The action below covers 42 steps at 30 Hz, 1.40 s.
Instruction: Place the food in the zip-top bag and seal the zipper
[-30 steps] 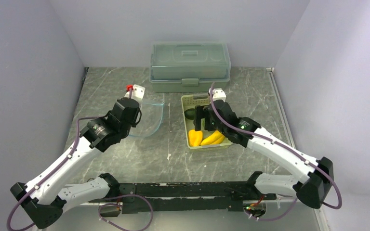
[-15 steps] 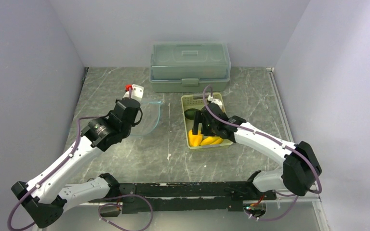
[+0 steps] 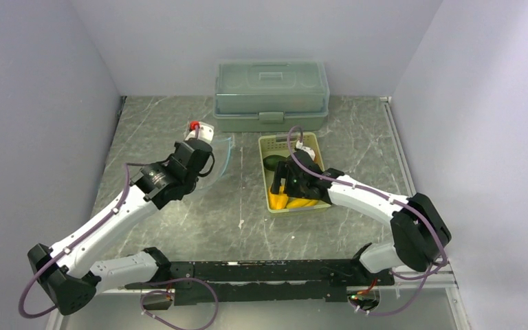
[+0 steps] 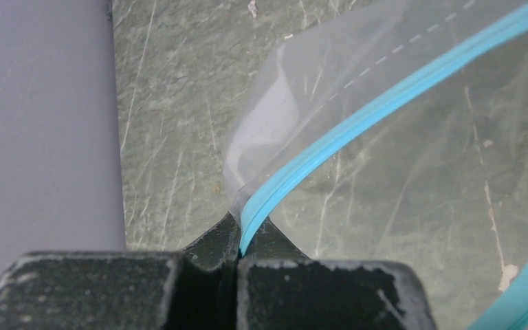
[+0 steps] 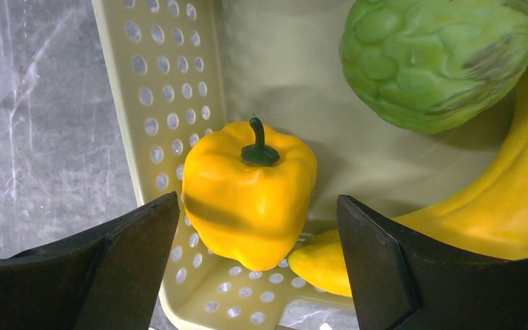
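Left claw (image 4: 237, 258) pinched shut on zipper (image 4: 357, 124). Right claw (image 5: 256, 203) wide open, empty, straddled yellow pepper (image 5: 247, 185). Next likely: close, carry into zip-top bag (image 4: 316, 75).

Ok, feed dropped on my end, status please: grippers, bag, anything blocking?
Left gripper shut on the zipper of the zip-top bag. Right gripper open astride the yellow pepper in the basket. Bananas crowd the pepper; bag looks empty.

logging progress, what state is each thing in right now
left tool, shut on zipper
right tool, open astride yellow pepper
zip-top bag, unsealed, mouth open
zipper, one end pinched
yellow pepper, on its side in basket
bananas, lying in basket
green fruit, in basket
lidded box, closed
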### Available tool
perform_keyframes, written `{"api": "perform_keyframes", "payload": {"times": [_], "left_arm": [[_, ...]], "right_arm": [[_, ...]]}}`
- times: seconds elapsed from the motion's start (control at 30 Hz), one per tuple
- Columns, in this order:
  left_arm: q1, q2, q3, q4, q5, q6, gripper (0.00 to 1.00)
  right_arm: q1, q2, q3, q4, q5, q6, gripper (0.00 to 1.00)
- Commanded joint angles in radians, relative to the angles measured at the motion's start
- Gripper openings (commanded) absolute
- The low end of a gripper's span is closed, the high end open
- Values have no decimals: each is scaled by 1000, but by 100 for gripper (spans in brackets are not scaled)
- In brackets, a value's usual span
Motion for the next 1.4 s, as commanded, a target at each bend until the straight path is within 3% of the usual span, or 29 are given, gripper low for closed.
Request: {"api": "perform_keyframes", "payload": {"times": [0.0,0.23,0.4,0.57,0.73,0.97,1.37], "left_arm": [[-19,30,36,-21,-17,-42,0],[-37,40,40,-34,-1,-61,0],[-43,30,39,-31,14,-67,0],[-44,12,32,-15,35,-59,0],[-46,13,27,-12,34,-52,0],[-45,23,27,-11,42,-46,0],[-46,17,25,-5,48,-42,0]], "right_arm": [[-5,9,-20,59,-30,24,89],[-5,17,-67,97,-63,36,85],[-5,-1,-81,101,-41,32,65],[-5,-46,-69,61,27,14,38],[-5,-117,-41,10,124,-12,25],[-4,-216,54,-53,203,-44,25],[19,-272,173,16,93,-43,25]]}}
